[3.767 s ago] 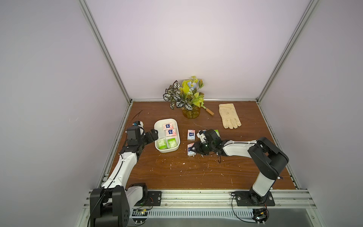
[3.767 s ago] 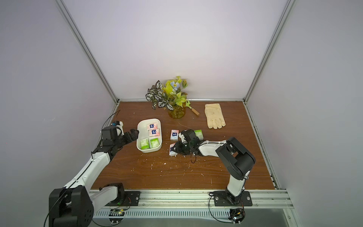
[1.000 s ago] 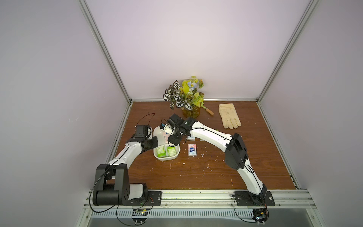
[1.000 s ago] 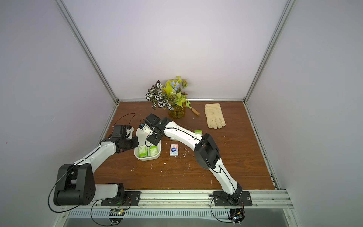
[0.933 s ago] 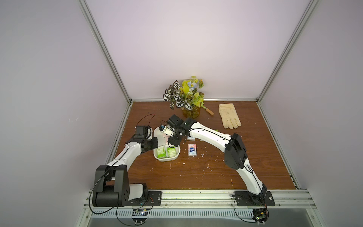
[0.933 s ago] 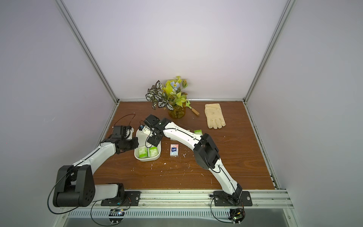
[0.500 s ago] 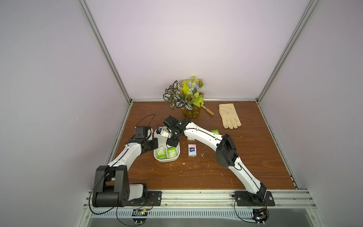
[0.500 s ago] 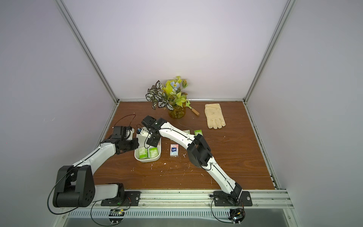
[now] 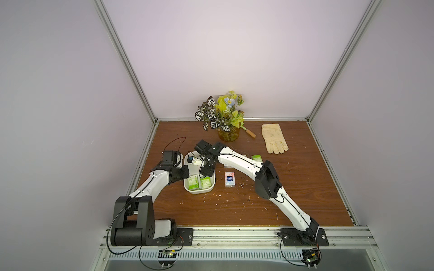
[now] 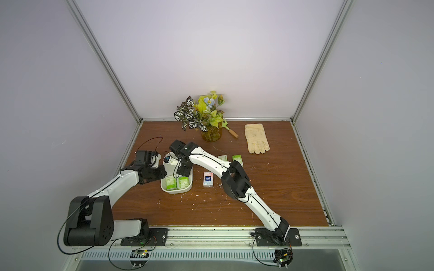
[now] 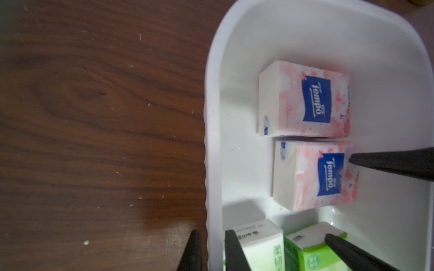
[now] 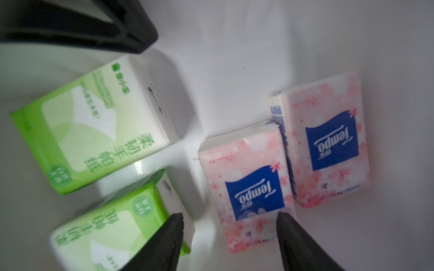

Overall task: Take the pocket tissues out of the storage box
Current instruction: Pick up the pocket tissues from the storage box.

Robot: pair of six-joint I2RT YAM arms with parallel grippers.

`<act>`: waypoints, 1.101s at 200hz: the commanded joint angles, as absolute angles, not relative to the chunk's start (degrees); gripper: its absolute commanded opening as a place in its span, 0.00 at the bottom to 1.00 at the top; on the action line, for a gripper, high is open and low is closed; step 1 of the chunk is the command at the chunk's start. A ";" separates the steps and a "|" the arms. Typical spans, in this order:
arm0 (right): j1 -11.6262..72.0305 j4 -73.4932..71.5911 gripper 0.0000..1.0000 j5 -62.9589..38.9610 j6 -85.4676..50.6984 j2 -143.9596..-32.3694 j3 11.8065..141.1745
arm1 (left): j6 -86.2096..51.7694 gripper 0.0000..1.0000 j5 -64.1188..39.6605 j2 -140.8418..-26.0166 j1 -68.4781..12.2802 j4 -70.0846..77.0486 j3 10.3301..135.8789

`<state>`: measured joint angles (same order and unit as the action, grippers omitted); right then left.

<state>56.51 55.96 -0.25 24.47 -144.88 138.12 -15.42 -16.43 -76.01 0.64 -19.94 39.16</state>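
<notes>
**Claws at storage box, four packets inside**

My right claw is down inside the storage box, fingers wide apart and gripping nothing. One fingertip sits on the edge of the nearer pink packet. The other hangs over the white end of a green packet. The second pink packet lies touching the first, and the second green packet lies beside its twin. So four pocket tissues are in the box. The greens are at the end nearest my bases in both top views; the pinks are hidden there under my right claw.

My left claw straddles the box's long wall. One finger is inside against the wall and one is outside with a sliver of gap, so the claw is narrowly apart, not clamped.

Out on the surface, a loose pink packet lies flat just right of the box. A loose green packet lies past my right forearm, with a pale packet next to it, colour unclear. The plant pot and cream glove are at the back, well apart from the box.
</notes>
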 commanded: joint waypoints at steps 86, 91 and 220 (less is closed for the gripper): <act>56.52 54.66 0.68 2.01 25.68 -147.23 141.82 | -15.03 0.08 -16.26 -76.98 0.09 -21.27 40.48; 56.57 54.62 0.68 2.10 25.75 -147.11 142.05 | -15.03 0.08 -16.26 -76.99 0.09 -21.27 40.51; 56.45 54.14 0.72 1.08 28.14 -147.71 142.64 | -14.69 0.06 -16.44 -77.52 0.09 -21.22 40.84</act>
<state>56.51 53.82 1.23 27.35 -146.71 140.99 -15.38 -16.60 -76.62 0.64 -19.99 39.59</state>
